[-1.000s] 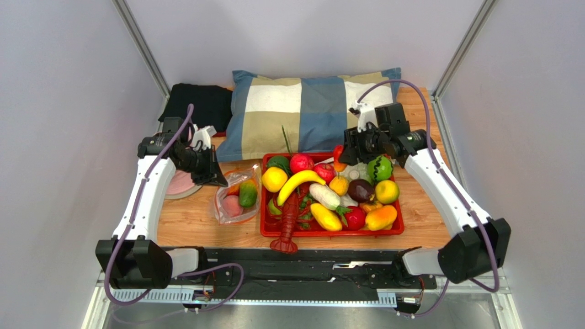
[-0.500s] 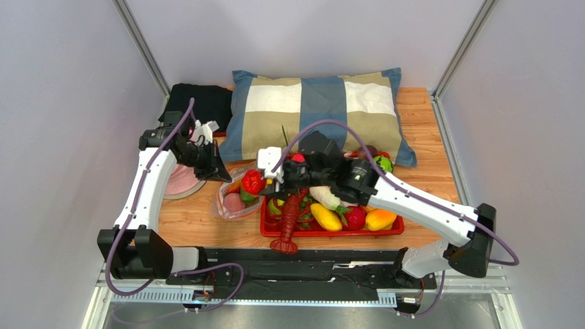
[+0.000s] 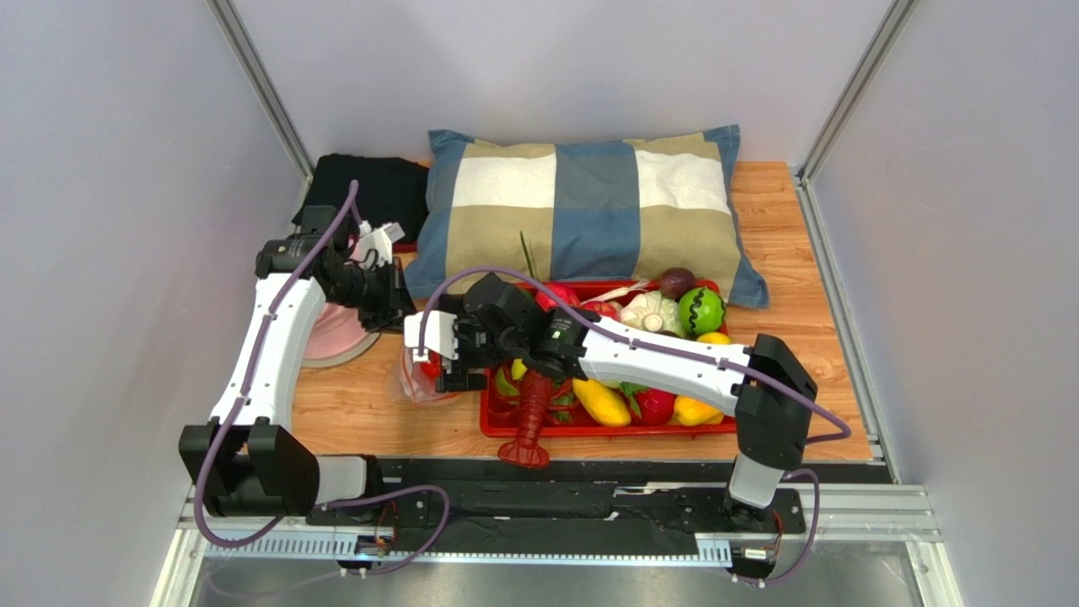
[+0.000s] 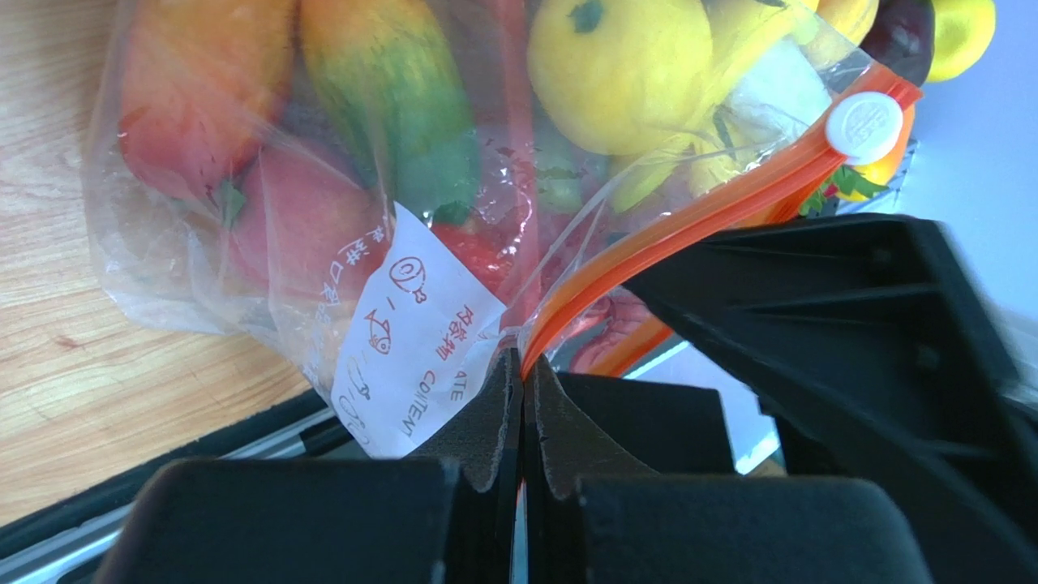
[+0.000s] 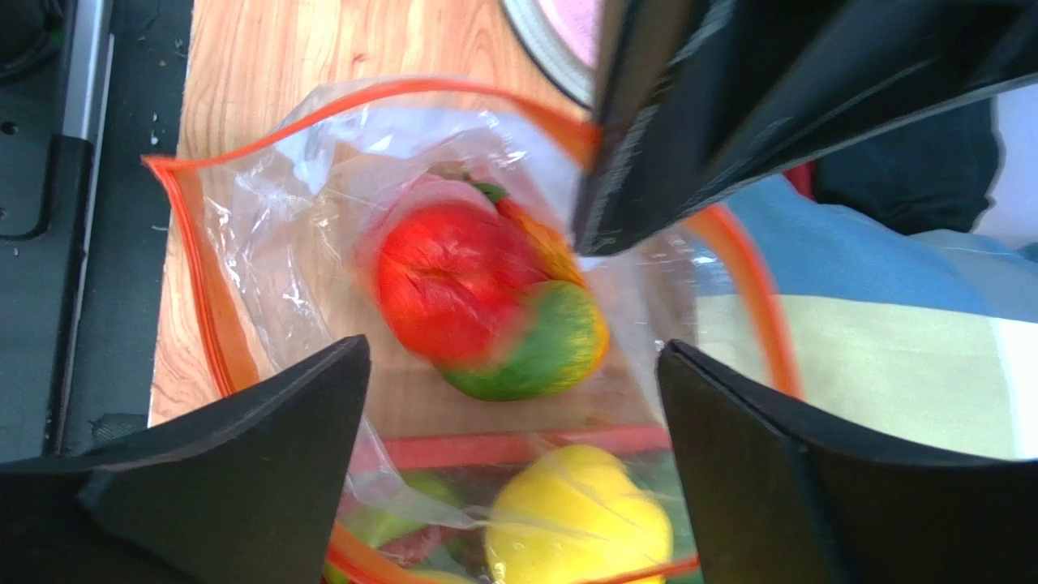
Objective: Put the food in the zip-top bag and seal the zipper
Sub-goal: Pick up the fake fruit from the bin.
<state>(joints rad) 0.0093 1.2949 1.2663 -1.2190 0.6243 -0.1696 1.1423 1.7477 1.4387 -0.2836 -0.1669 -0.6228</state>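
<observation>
Food is in two spots. Some is in the bag (image 5: 305,183), and most is piled in the red tray (image 3: 633,430) just to the right of it. The bag lies on the wood surface (image 3: 355,411), between the tray and a pink round thing (image 3: 332,339).

Inside the bag a red fruit (image 5: 451,280) lies on top of a mango (image 5: 542,347) that is orange and green. They touch. From the left wrist a pink peach (image 4: 293,219) also shows low in the bag. A yellow fruit (image 5: 579,517) shows through the clear plastic on the tray side.

The bag's mouth is open. The zipper (image 4: 682,231) makes a wide orange loop, with a white slider (image 4: 863,124) at its far end. The left jaws are closed tight on the zipper and pinch one side of the mouth, holding it up. A white label (image 4: 414,353) sits on the bag just beside that pinch.

The right jaws are spread wide and hang right over the open mouth, one finger on each side. Nothing is between them.

A red lobster (image 3: 532,424) hangs over the near edge of the tray. A green round fruit (image 3: 699,310) and a white cauliflower (image 3: 649,310) lie at the far side. Behind the tray is a checked pillow (image 3: 583,202), and a black cloth (image 3: 367,187) lies to its left.
</observation>
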